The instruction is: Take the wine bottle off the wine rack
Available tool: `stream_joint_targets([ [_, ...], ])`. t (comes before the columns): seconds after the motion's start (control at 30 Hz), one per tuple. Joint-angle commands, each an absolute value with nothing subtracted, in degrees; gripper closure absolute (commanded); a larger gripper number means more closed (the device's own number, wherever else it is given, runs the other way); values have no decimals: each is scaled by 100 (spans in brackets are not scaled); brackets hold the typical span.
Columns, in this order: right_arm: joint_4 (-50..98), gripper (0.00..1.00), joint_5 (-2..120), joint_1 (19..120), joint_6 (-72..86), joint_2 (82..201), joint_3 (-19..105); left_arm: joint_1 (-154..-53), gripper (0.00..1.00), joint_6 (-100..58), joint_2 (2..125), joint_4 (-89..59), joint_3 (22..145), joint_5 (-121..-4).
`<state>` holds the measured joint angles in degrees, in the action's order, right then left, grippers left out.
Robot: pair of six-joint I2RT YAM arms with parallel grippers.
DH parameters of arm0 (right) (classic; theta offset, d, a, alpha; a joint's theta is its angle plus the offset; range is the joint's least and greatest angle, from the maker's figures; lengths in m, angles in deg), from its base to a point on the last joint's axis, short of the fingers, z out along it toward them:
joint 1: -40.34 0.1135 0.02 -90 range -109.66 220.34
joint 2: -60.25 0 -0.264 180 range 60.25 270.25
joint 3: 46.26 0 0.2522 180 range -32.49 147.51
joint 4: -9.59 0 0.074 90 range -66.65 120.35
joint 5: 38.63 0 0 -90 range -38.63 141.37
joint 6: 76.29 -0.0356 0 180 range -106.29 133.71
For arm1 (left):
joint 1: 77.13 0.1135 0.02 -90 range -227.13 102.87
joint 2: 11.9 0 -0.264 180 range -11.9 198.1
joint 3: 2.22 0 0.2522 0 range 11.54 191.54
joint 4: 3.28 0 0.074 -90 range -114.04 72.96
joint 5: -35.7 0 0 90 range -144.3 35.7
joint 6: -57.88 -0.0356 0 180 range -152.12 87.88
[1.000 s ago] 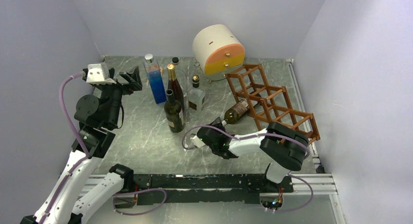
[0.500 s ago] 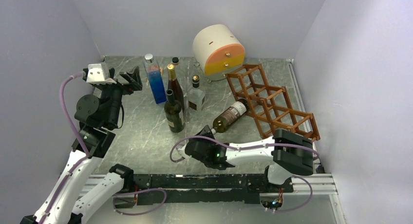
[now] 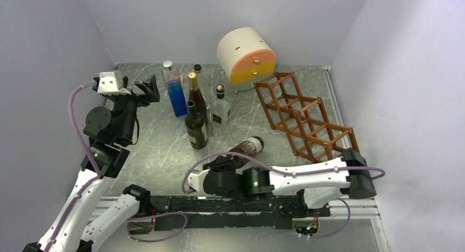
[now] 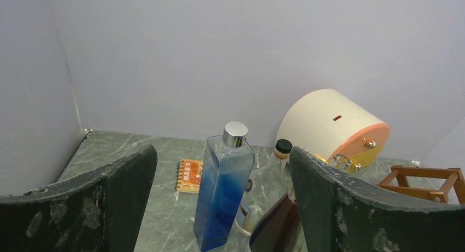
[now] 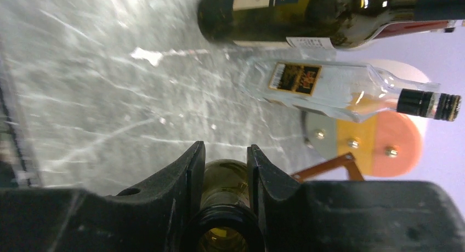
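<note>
Raised over the front of the table (image 3: pixel 164 148), the right gripper (image 5: pixel 225 156) is clamped on the neck of the wine bottle (image 3: pixel 245 149), one finger pressing each side just behind the mouth. The bottle is held at a slant, neck raised, fully clear of the wine rack (image 3: pixel 307 118), between the rack and the standing bottles (image 3: pixel 196 126); whether it rests on the table cannot be told. Being glass, it is probably heavy, stiff, smooth and breakable, and held by the neck its body will likely pull downward, so a firm hold under the lip seems right. A second ago its base sat in a lower cell of the rack; the arm has since drawn it out toward the front. The left gripper (image 3: pixel 149 89) stands open, well apart at the left.
</note>
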<state>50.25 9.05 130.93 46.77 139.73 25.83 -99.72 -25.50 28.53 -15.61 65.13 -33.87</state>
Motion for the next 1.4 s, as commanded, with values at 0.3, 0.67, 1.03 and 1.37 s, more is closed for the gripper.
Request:
stream_joint_targets([
  [0.3,3654,100,3054,13209,2621,13179,3542,-8698,6,-2559,2426,-1415,6544,-3111],
  [0.67,2606,100,4335,12151,1983,14345,4949,-8591,6,-2630,1655,-748,5837,-1629],
  [1.03,3538,100,3658,11776,1777,16371,7606,-8592,6,-2551,1539,-743,5792,-1699],
  [1.37,4140,100,3050,11384,1798,17544,9223,-8592,6,-2604,1387,-666,5745,-1600],
])
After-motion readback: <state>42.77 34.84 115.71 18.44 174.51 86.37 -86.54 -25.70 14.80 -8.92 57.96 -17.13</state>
